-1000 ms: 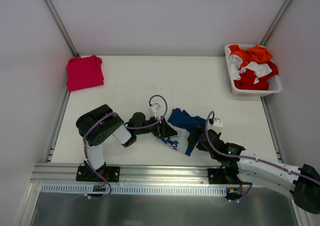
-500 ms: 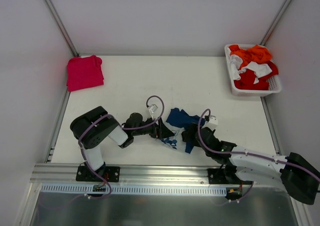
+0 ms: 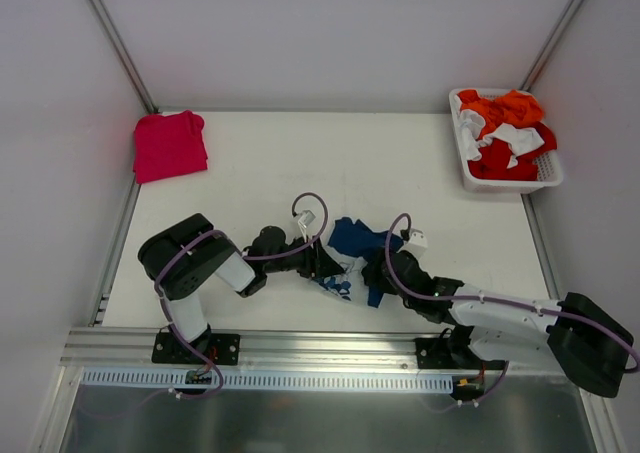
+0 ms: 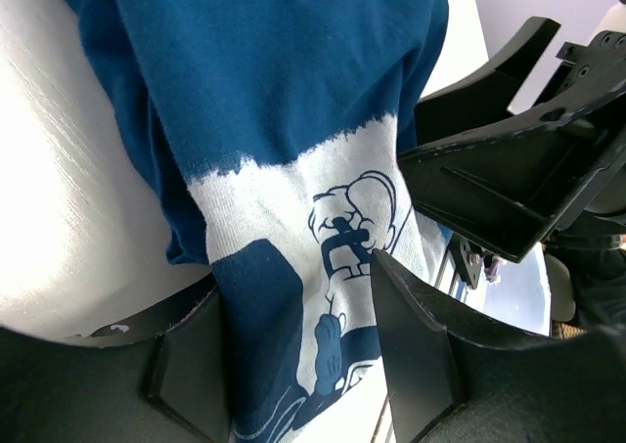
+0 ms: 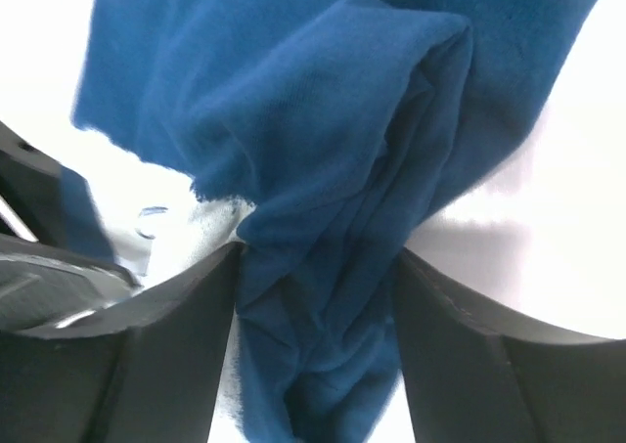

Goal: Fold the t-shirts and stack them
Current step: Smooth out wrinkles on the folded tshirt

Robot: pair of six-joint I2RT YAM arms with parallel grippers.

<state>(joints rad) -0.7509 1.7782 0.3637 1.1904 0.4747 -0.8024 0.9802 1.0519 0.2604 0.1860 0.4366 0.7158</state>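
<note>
White-printed navy t-shirt [image 3: 356, 237]; magenta t-shirt [image 3: 170, 145]

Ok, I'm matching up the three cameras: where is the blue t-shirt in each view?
Top external: blue t-shirt crumpled on the white table, centre, toward the near edge.
Left wrist: fills the centre, white print between the fingers.
Right wrist: fills the frame, bunched between the fingers.
Shared landmark: the white table beside it.

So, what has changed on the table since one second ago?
The right gripper moved left onto the blue t-shirt, bunching it narrower. The left gripper barely shifted. Both have closed on its cloth. The pink-red t-shirt and the basket stayed in place.
</note>
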